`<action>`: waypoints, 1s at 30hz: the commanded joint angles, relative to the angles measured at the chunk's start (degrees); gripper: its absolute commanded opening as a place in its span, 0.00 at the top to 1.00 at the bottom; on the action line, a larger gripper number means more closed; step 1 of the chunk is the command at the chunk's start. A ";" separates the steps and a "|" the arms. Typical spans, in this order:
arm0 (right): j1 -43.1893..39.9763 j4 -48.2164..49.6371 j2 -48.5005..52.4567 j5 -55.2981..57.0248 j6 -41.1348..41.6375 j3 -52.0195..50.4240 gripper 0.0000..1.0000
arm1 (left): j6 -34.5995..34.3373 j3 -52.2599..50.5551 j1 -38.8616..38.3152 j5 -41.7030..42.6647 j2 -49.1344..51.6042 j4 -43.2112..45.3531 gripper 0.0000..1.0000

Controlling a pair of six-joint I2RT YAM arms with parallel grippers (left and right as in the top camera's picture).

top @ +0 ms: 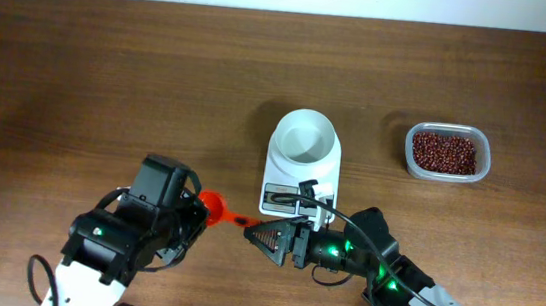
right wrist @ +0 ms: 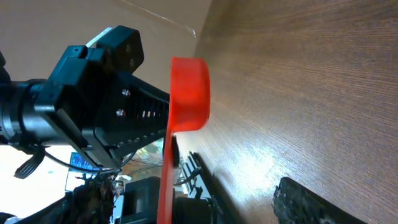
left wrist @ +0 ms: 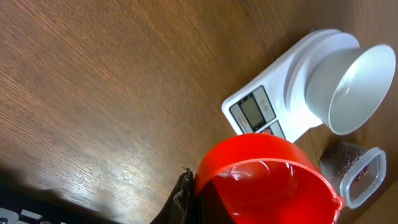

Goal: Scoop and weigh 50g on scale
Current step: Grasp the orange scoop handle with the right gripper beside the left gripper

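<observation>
1. Beans point(top: 444, 152) lie as a dark red-brown heap in the clear tub point(top: 482, 174), which you see on the right of the table point(top: 110, 67), well apart from both arms
2. Your scale point(top: 279, 174) stands near the middle of the table, left of the tub. The round white bowl point(top: 305, 136) sits on its far end and the display end faces the arms. The bowl's inside shows plain white
3. Your left gripper point(top: 195, 206) has its jaws together, pinched on the cup of the red scoop point(top: 212, 207). The scoop hangs above the table, near the display end of the scale and to its left
4. From your left wrist, the cup fills the lower part of the view with a dark finger point(left wrist: 180, 199) at its edge. The scale, bowl and tub lie beyond it
5. The scoop's handle points at your right gripper point(top: 257, 234), whose jaws stand apart. The handle's end lies at the fingertips, and from overhead you cannot tell whether it touches them
6. From your right wrist, the handle runs from the cup down toward the camera. One dark finger point(right wrist: 298, 199) stands off to its side, not touching it
</observation>
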 commanded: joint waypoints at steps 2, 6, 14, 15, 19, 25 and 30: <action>0.57 0.04 0.20 -2.03 -0.20 0.70 0.17 | 0.92 -0.57 -2.58 0.35 0.20 0.17 1.00; 0.57 0.07 0.20 -2.27 -0.22 0.70 0.17 | 0.94 -0.57 -2.86 0.37 0.20 0.15 1.00; 0.57 0.15 0.20 -0.96 -0.37 0.70 0.39 | 0.68 -0.59 -2.89 0.39 0.20 0.13 1.00; 0.59 0.15 0.20 -0.96 -0.26 0.70 0.40 | -0.11 -0.59 -2.89 0.42 0.20 0.15 1.00; 0.57 0.20 0.20 -0.92 1.14 0.70 0.40 | -1.29 -0.59 -2.91 0.52 1.11 0.17 1.00; 0.57 0.35 0.20 -0.72 1.11 0.70 0.45 | -4.55 -0.59 -5.62 2.40 7.67 1.86 1.00; 0.57 0.11 0.20 1.66 1.11 0.70 0.54 | -5.14 -0.59 -8.24 1.92 8.20 4.00 1.00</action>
